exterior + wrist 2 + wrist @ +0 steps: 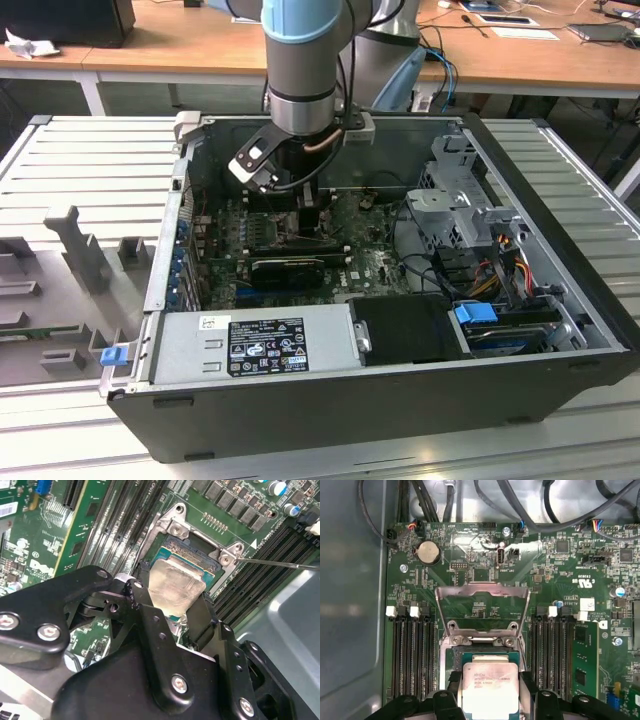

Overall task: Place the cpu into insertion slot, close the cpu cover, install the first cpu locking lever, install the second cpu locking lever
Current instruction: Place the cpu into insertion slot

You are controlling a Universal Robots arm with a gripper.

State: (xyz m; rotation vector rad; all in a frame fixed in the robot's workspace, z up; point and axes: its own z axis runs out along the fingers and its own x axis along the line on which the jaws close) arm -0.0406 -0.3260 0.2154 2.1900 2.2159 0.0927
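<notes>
The gripper [172,605] is clamped on the cpu [175,582], with one black finger [200,616] on each of two opposite edges, probably so that the chip is level and square to the insertion slot [192,546]. The cpu lies in or just over this slot; I cannot tell if it is fully seated. Its top is dull, smeared silvery metal on a green board. On the side of the slot away from the gripper, the cpu cover [482,586], a thin metal frame with an open centre, stands hinged up and leaves the slot free.

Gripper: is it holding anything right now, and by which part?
The gripper holds the cpu by two opposite side edges, pinched between its fingers, at the insertion slot.
</notes>
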